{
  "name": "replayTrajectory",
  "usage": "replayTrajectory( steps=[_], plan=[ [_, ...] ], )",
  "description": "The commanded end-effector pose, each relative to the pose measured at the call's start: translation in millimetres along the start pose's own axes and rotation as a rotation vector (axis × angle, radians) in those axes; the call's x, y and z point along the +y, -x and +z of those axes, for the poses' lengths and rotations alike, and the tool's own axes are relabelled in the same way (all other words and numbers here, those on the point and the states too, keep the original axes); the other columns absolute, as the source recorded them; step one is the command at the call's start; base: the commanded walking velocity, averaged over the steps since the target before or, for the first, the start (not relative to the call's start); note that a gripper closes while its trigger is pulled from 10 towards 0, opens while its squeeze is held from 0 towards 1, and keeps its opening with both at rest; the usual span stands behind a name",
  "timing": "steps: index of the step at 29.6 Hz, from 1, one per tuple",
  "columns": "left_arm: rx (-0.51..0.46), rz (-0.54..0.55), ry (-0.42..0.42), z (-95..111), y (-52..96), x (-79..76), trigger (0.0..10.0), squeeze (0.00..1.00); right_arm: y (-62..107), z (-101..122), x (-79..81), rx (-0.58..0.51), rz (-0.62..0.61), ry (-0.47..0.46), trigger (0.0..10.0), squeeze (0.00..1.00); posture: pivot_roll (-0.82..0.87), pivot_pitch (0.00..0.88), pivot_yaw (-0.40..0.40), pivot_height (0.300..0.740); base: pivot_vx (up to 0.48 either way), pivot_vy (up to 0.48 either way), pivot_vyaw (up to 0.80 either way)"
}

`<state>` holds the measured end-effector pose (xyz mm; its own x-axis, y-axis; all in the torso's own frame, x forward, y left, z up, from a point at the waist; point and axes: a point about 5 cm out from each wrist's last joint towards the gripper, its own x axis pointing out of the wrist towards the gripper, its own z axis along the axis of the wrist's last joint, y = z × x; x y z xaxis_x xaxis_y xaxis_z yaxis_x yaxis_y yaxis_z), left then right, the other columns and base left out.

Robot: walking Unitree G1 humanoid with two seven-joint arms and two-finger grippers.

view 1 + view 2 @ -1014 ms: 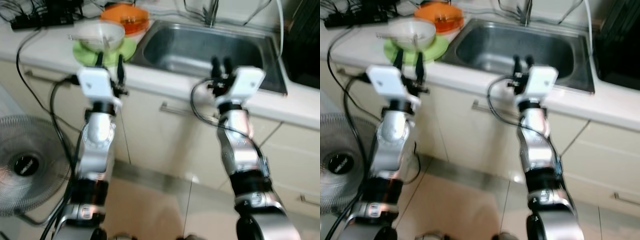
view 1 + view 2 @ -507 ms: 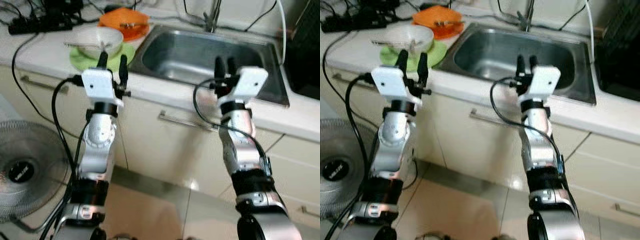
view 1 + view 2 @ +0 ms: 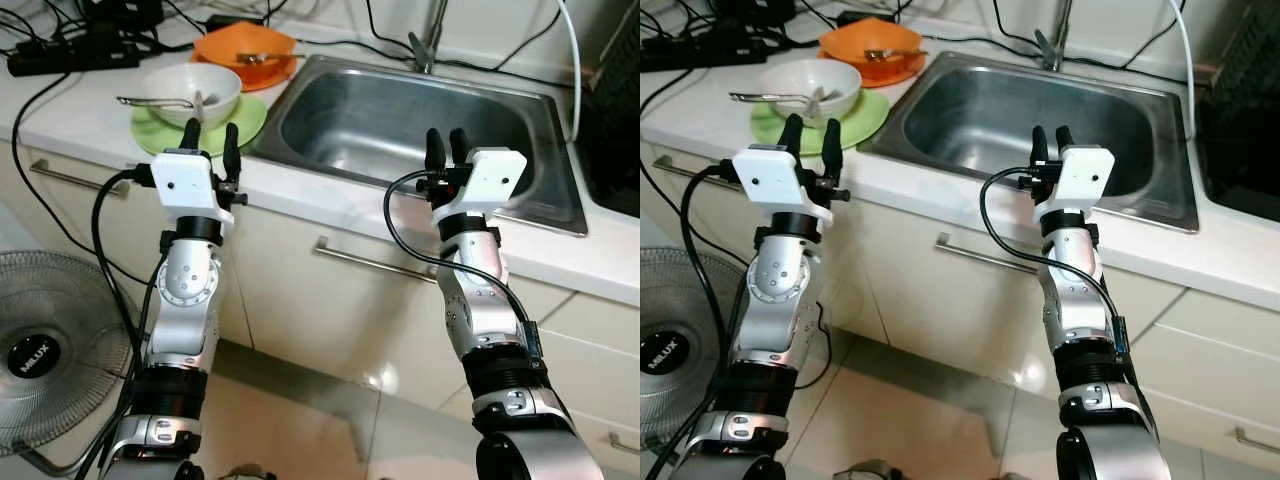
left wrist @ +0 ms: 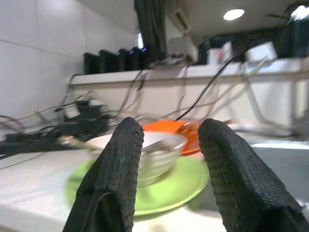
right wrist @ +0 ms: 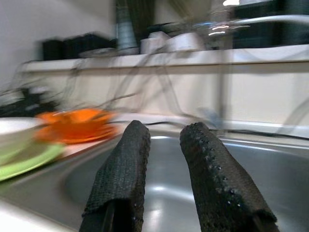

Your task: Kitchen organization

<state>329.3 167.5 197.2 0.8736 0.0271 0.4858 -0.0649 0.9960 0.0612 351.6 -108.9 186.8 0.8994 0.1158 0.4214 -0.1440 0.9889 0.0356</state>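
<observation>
Standing at the surface (image 3: pixel 70 120) with both arms raised, we had nothing in either gripper. Left gripper (image 3: pixel 207 137) sat just short of the counter edge, fingers parted and empty, aimed at the dish stack: white bowl (image 3: pixel 190 92) resting on the green plate (image 3: pixel 240 122), a utensil (image 3: pixel 155 101) lying across the bowl rim. Wrist view confirmed the line-up, with the bowl framed between the two black fingers (image 4: pixel 116 164), not yet touched.

Right gripper (image 3: pixel 447 150) hovered at the front rim of the steel sink (image 3: pixel 400 110), fingers slightly apart, also empty, pointing into the basin. Faucet (image 3: pixel 428 40) stood at the far side.

Orange plate (image 3: pixel 245 45) sat behind the bowl, beside the sink's left corner, with another utensil on it. Cables and a power strip (image 3: pixel 70 55) cluttered the back left of the surface; a fan (image 3: pixel 50 350) stood on the floor to our left.

Our read: dishes were staged next to the sink for easy transfer, and the left arm was pre-positioned for the bowl grab. Loose utensil could slide off on lift.
</observation>
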Motion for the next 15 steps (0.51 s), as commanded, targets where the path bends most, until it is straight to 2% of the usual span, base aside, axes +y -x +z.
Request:
replayTrajectory(
  steps=[1,15],
  plan=[
    [0.000,-0.010,0.006,-1.5,2.3,-6.0,10.0,0.00,0.0,-1.2,-9.4,0.007,-0.019,0.019,10.0,0.00,0.11,0.099,-0.026,0.740,0.304,0.000,0.00],
    [0.022,0.022,-0.015,-7.7,11.1,2.5,10.0,0.00,0.2,-4.5,-3.9,0.019,0.026,0.030,10.0,0.00,0.11,0.097,-0.030,0.740,0.302,0.000,0.00]
  ],
)
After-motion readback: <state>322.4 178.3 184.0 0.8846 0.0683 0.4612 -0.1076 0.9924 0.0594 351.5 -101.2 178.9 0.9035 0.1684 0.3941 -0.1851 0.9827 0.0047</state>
